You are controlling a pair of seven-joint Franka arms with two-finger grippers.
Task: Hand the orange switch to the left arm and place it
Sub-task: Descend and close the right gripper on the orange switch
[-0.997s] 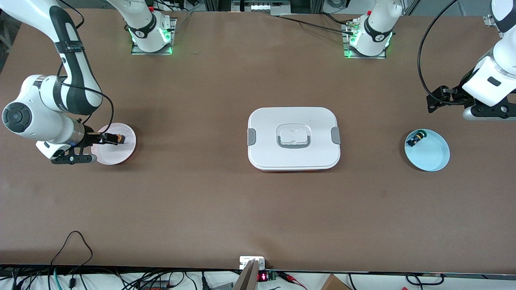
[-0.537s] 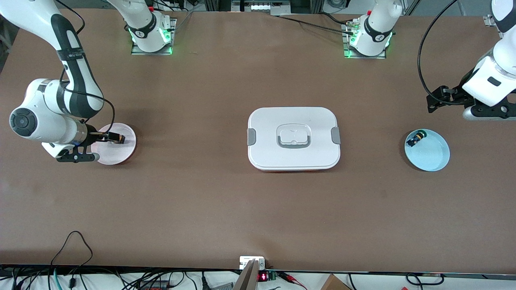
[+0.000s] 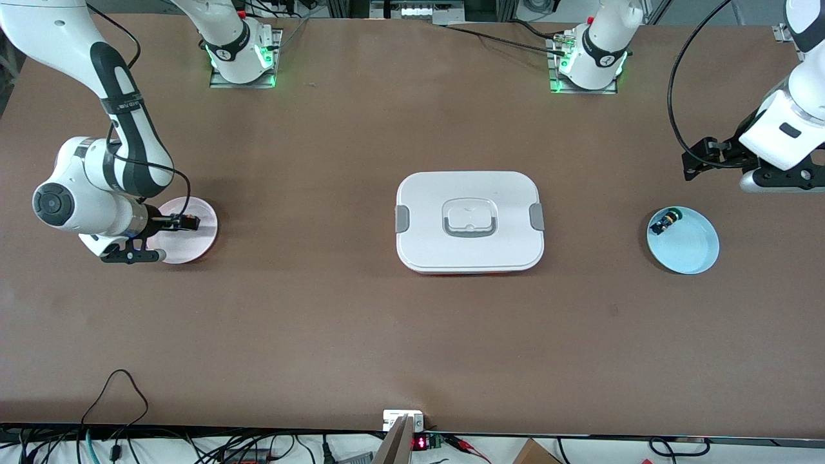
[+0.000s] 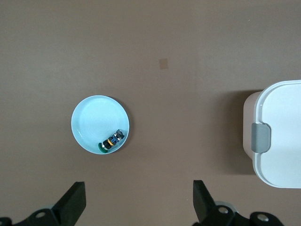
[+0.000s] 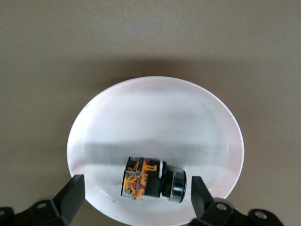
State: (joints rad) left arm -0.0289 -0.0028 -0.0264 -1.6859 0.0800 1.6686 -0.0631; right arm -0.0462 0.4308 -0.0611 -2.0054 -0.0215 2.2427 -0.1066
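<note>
The orange switch [image 3: 191,222] [image 5: 153,181] lies on its side on a pink plate [image 3: 193,248] [image 5: 155,117] at the right arm's end of the table. My right gripper [image 3: 180,223] [image 5: 136,188] is low over that plate, open, one finger on each side of the switch with a gap to it. The white box [image 3: 469,222] [image 4: 282,136] sits at the table's middle. My left gripper [image 3: 691,169] [image 4: 139,197] hangs open and empty above the table at the left arm's end, where the arm waits.
A light blue plate [image 3: 693,251] [image 4: 96,120] near the left gripper holds a small black switch with a green-blue cap [image 3: 665,222] [image 4: 111,142]. Cables trail along the table edge nearest the front camera.
The right gripper has come down toward the pink plate, over the switch. The left arm has not moved.
</note>
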